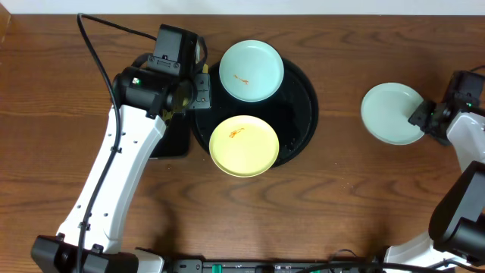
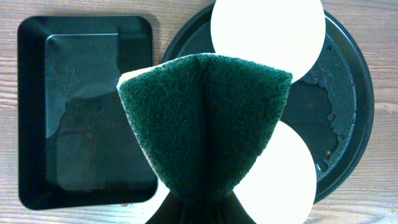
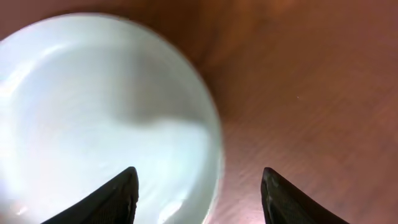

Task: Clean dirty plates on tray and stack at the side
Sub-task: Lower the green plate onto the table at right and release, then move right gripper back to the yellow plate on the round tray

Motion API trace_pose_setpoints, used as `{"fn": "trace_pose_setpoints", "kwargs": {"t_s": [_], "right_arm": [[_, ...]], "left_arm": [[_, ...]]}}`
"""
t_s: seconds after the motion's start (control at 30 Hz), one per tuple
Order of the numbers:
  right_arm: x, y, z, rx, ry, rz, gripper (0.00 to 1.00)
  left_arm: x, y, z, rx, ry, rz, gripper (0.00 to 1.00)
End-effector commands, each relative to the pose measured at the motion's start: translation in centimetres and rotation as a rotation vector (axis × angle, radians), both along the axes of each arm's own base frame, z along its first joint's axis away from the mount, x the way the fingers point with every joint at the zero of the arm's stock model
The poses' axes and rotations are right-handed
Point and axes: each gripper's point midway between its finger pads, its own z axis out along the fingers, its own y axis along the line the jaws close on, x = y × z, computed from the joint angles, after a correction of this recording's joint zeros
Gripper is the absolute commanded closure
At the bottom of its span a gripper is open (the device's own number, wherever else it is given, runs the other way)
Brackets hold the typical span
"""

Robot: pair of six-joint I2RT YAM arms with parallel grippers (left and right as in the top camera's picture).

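The round black tray (image 1: 301,114) holds a mint-blue plate (image 1: 251,70) with an orange smear at its back left and a yellow plate (image 1: 243,145) with a smear at its front left. A second mint-blue plate (image 1: 392,113) lies on the table at the right and looks clean. My left gripper (image 1: 198,87) is shut on a folded green sponge (image 2: 205,124) and holds it above the tray's left edge. My right gripper (image 3: 199,177) is open and straddles the right rim of the mint plate (image 3: 93,112). One finger is over the plate and one over the table.
A smaller rectangular black tray (image 2: 37,124) lies left of the round tray (image 2: 345,106), partly under my left arm in the overhead view. Bare wooden table lies between the round tray and the right-hand plate.
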Motion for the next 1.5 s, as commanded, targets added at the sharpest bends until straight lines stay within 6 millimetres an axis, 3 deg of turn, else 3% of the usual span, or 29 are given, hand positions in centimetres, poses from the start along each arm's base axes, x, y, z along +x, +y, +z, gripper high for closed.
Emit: {"fn": "trace_pose_setpoints", "kwargs": {"t_s": [0.0, 0.07, 0.2, 0.3, 0.47, 0.57, 0.67, 0.93, 1.2, 1.33, 1.47], "right_arm": [[2.6, 4.5, 0.9, 0.162, -0.114, 0.286, 0.40], [3.5, 7.2, 1.7, 0.219, -0.175, 0.428, 0.40], [4.3, 10.2, 1.9, 0.183, -0.183, 0.591, 0.43], [5.0, 12.4, 1.9, 0.117, -0.169, 0.679, 0.59], [5.6, 14.5, 1.4, -0.060, -0.100, 0.732, 0.65], [5.9, 16.8, 1.5, -0.102, -0.099, 0.821, 0.82], [6.2, 18.7, 1.8, -0.111, -0.120, 0.866, 0.85], [6.3, 18.9, 1.0, -0.157, -0.088, 0.865, 0.98], [6.0, 18.2, -3.9, -0.149, 0.019, 0.854, 0.99], [6.0, 16.2, -3.8, -0.244, 0.064, 0.790, 0.99], [6.1, 15.9, -3.1, -0.247, 0.048, 0.752, 0.98]], "left_arm": [[-0.1, 0.3, 0.0, 0.013, -0.001, 0.010, 0.92], [-0.1, 0.3, 0.0, 0.013, -0.001, 0.010, 0.92], [-0.3, 0.4, -0.1, 0.016, 0.008, 0.010, 0.93], [-0.5, 0.5, -0.3, 0.019, 0.020, 0.010, 0.92], [-0.8, 0.5, -0.4, 0.023, 0.031, 0.010, 0.92], [-0.8, 0.5, -0.4, 0.023, 0.031, 0.010, 0.92], [-0.8, 0.5, -0.4, 0.023, 0.031, 0.010, 0.92], [-0.9, 0.6, -0.5, 0.024, 0.034, 0.010, 0.92], [-0.9, 0.6, -0.5, 0.024, 0.035, 0.010, 0.92], [-1.0, 0.6, -0.6, 0.026, 0.041, 0.010, 0.92], [-1.0, 0.6, -0.6, 0.026, 0.041, 0.010, 0.92]]}}
